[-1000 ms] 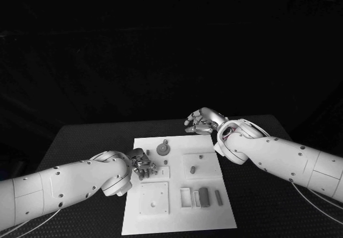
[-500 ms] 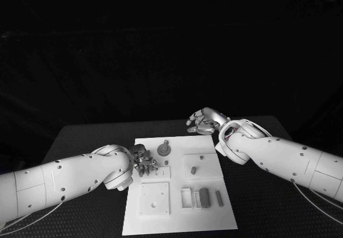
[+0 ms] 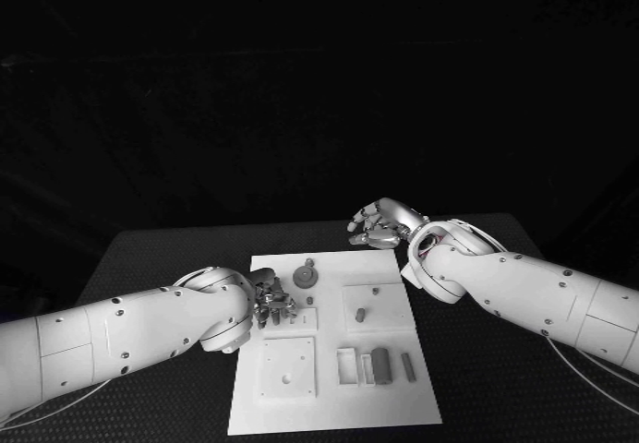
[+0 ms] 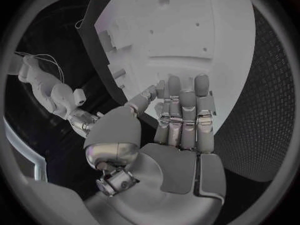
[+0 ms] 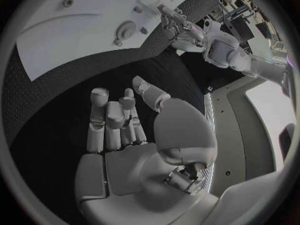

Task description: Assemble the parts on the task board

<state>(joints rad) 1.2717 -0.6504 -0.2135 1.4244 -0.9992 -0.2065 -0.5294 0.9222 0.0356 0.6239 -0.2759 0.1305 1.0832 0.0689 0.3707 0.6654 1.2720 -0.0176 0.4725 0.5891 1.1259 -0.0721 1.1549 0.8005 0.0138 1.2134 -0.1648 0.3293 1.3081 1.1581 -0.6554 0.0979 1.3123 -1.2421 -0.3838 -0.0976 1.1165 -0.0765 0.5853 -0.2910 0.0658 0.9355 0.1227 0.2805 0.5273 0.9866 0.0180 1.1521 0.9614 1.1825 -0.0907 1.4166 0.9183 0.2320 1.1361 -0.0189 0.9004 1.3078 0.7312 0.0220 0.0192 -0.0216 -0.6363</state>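
— Where's the task board (image 3: 333,406)?
— Lower centre of the frame, parts (image 3: 379,365) on it.
— And the hands?
— Left hand (image 3: 271,303) over its left edge, right hand (image 3: 377,226) beyond its far edge; left closed on something, right empty, fingers loosely curled, apart.

task board (image 3: 333,406): white, plain, with white raised blocks
parts (image 3: 379,365): grey, darker than board; round one (image 3: 305,278) dark grey
table (image 3: 160,254): black, fine dotted texture
left hand (image 3: 271,301): silver metallic, dark seams between segments
right hand (image 3: 379,224): silver metallic, glossy highlights
left arm (image 3: 120,337): white shell, small dark dots
right arm (image 3: 526,291): white shell, small dark dots, pale cable under
background: black
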